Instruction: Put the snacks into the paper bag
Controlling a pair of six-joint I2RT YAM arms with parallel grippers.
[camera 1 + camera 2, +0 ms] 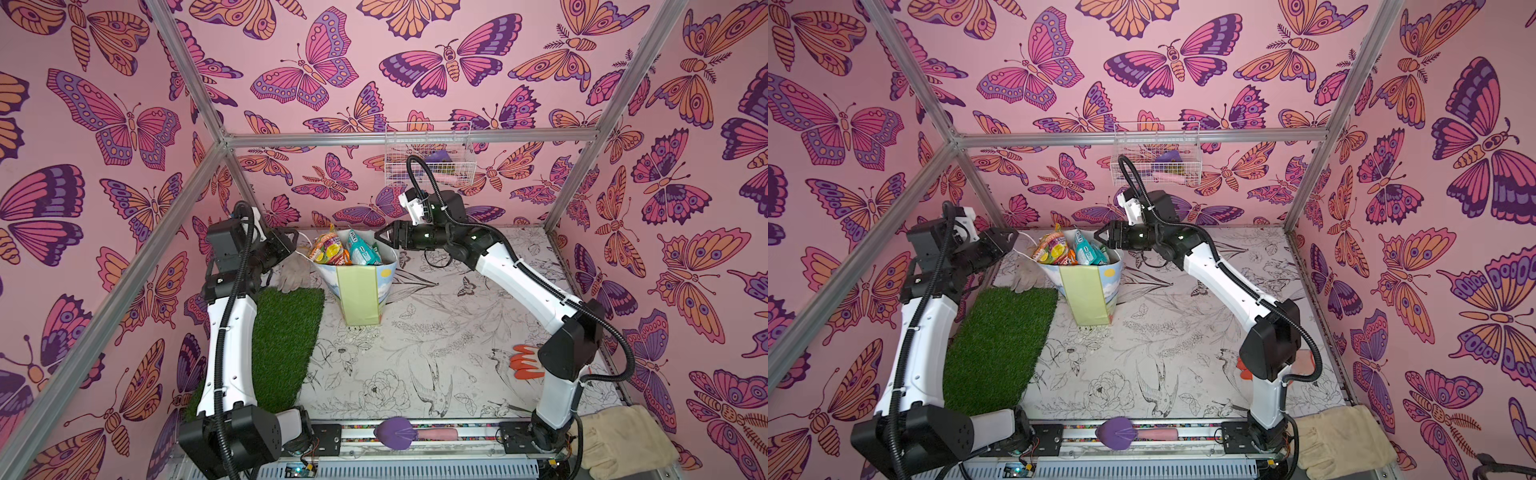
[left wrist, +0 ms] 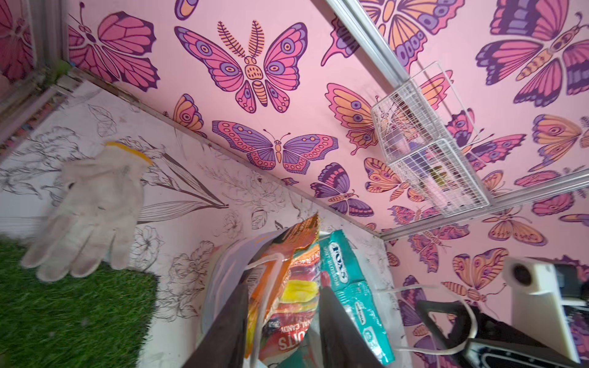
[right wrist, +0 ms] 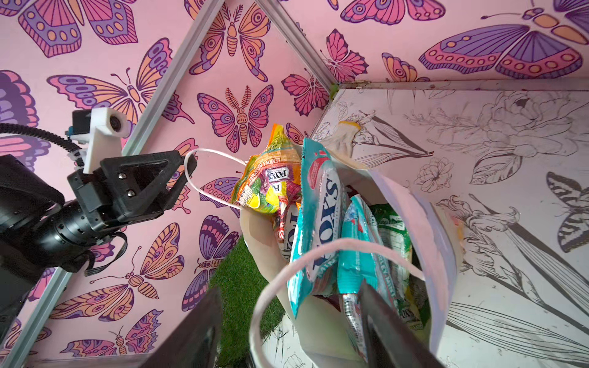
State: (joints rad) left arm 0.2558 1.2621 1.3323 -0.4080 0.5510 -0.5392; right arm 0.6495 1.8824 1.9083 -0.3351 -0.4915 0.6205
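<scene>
**Surroundings.** A limp grey-white knit glove (image 2: 92, 210) lies on the line-drawn floral tabletop (image 1: 436, 324) just below the left gripper (image 1: 295, 244). The glove's fingers overlap the edge of a green artificial-turf mat (image 1: 286, 332) that runs back along that arm. A white wire basket (image 1: 428, 156) hangs on the butterfly-print wall above and behind the right gripper (image 1: 379, 241). An orange-fingered glove (image 1: 525, 361) lies near the right arm's base, partly hidden by the arm's elbow.

**Task items.** The tall paper gift bag (image 1: 359, 295), with a pale yellow-green side, stands upright between the two grippers, its mouth at about their height. The snacks stand inside it:
- An orange Fox's fruit-candy packet (image 1: 328, 249) is nearest the left gripper.
- Teal Fox's mint packets (image 1: 361, 249) are nearest the right gripper.
- A green packet (image 3: 392, 229) sits deeper in.

**Grippers.** The left gripper's jaws are parted, and a white cord handle (image 2: 261, 286) runs through a gap wider than the cord. The right gripper's jaws are spread wide, with the second cord handle (image 3: 334, 247) looping across the gap.
</scene>
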